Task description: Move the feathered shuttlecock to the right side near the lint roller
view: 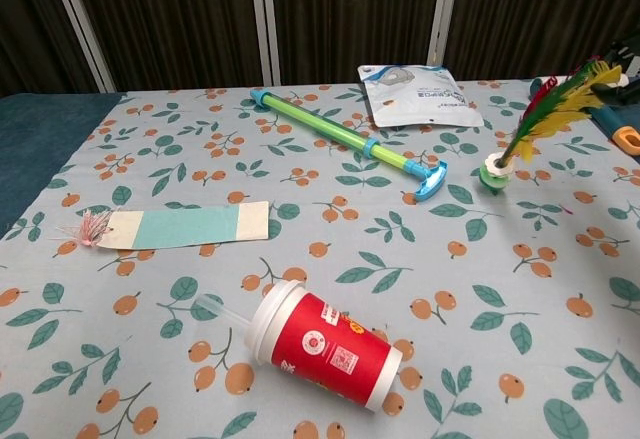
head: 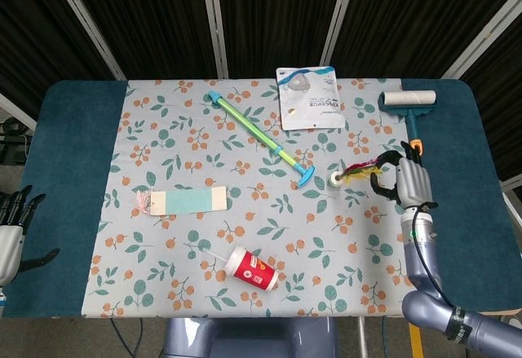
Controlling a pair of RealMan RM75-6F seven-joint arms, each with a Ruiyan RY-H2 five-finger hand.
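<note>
The feathered shuttlecock (head: 352,171) (view: 530,127) has a white-green disc base and red, yellow and green feathers. Its base touches the cloth and the feathers slant up to the right. My right hand (head: 405,180) holds the feather tips; only its fingertips show at the right edge of the chest view (view: 622,67). The lint roller (head: 409,103), white roll, teal handle, orange tip, lies just beyond that hand at the far right. At the table's left edge my left hand (head: 10,229) holds nothing, fingers apart.
A green-blue stick toy (head: 261,138) lies diagonally mid-table. A packaged mask (head: 308,97) sits at the back. A teal bookmark card (head: 183,201) lies on the left, and a red cup with a lid (head: 251,270) lies on its side near the front edge.
</note>
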